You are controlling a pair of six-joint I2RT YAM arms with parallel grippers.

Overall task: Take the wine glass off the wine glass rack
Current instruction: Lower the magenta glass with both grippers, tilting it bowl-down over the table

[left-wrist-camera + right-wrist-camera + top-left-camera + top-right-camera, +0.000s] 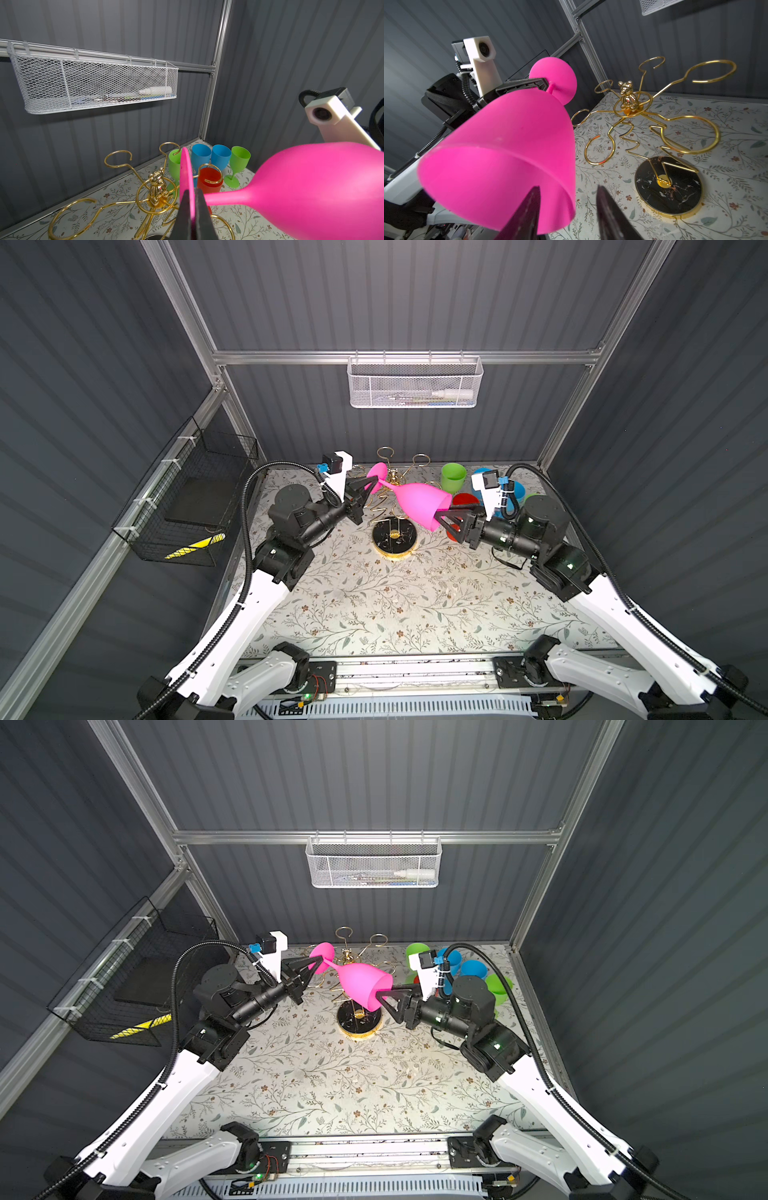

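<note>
Left hand (pixel 192 195) is clamped flat on the foot of the wine glass (pixel 419 504), a finger pressed to each face of the pink disc. The right hand (pixel 568 188) stands apart, one finger inside the bowl's mouth and one outside, with the rim wall between them and not yet pinched.

The flowered surface (pixel 374 605) is bare across its front half, so I judge that to be my open room.

The glass hangs in the air on its side between the two arms, foot to the left and mouth to the right, above the rack (pixel 399 545). From the right wrist view it looks free of the gold loops. In both top views its stem crosses the rack's top, so I cannot be certain.

I read this as the lift-off step, with the second grip being set. Next I would pinch the rim gently, then draw the glass forward and level.

The nearest loops sit just beside the foot and could snag it. The coloured cups (pixel 221 154) crowd close behind my right wrist, near the back wall, so I would not swing that way.
</note>
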